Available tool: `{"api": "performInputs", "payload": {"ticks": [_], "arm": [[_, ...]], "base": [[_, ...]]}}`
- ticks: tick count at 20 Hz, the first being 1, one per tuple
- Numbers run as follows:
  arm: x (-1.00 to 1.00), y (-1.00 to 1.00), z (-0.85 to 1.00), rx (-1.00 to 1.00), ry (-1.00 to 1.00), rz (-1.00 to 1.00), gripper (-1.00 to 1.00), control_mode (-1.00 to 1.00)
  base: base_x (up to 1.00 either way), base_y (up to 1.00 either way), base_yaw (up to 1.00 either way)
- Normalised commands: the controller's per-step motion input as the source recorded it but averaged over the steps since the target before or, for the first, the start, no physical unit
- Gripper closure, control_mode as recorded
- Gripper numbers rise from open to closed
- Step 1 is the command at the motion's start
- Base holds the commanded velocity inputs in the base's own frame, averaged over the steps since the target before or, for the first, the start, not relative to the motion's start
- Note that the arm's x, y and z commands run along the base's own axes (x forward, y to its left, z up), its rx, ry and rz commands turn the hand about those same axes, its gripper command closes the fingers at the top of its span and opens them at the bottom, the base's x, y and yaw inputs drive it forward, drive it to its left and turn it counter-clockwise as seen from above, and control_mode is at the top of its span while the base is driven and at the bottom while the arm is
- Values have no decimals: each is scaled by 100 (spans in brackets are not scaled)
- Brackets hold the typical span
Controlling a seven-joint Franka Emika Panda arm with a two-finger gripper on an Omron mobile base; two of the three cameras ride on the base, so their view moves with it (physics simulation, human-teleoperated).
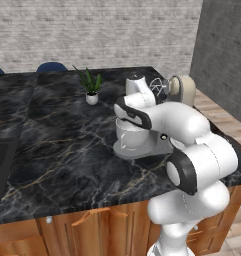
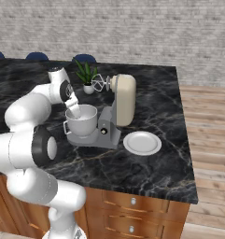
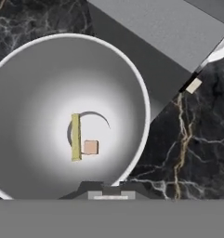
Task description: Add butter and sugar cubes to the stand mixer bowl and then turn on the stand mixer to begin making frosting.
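Step in hand: the butter and one sugar cube look to be in the stand mixer bowl (image 3: 62,69); another piece is still in the gripper, to be released before switching on.
Sugar cube: a small tan piece (image 3: 90,147) on the pale grey floor of the bowl, at about 5 o'clock from the bowl's centre in the hand view.
Second piece: a thin yellowish stick (image 3: 75,137) lies touching the tan piece's 9 o'clock side; this is the butter.
End effector: (image 2: 75,111) closed on a small pale piece between the fingertips, hanging over the bowl's mouth and pointing down into it.
Stand mixer: (image 2: 123,100) on the black marble counter (image 1: 57,150), cream head tilted back with the whisk (image 2: 99,83) raised clear of the bowl; the bowl sits on the grey base.
Knob: a small dark knob (image 2: 103,131) on the column's side, at roughly 3 o'clock from the bowl in the right base view.
Plate: a flat white plate (image 2: 142,143) just beside the base, at 3 o'clock from it.
Plant: a small potted plant (image 1: 91,89) at 12 o'clock beyond the mixer.
Next move, as a judgement: lift out of the bowl, swing round the column to the knob, and press or turn it; fingertips closed again may suit a push.
Risk: clipping the bowl rim or raised head while withdrawing.
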Motion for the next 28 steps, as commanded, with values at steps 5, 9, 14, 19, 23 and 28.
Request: {"api": "performInputs", "payload": {"ticks": [5,9,14,19,23,28], "arm": [[34,0,-7,0,0,9,100,-100],[31,0,0,0,0,10,100,-100],[25,0,-13,0,0,10,100,-100],[25,0,-20,0,0,8,100,-100],[13,0,-29,0,1,6,-100,-100],[4,0,-3,0,3,2,-100,-100]], "base": [[0,0,0],[0,0,0],[0,0,0],[0,0,0],[0,0,0],[0,0,0]]}}
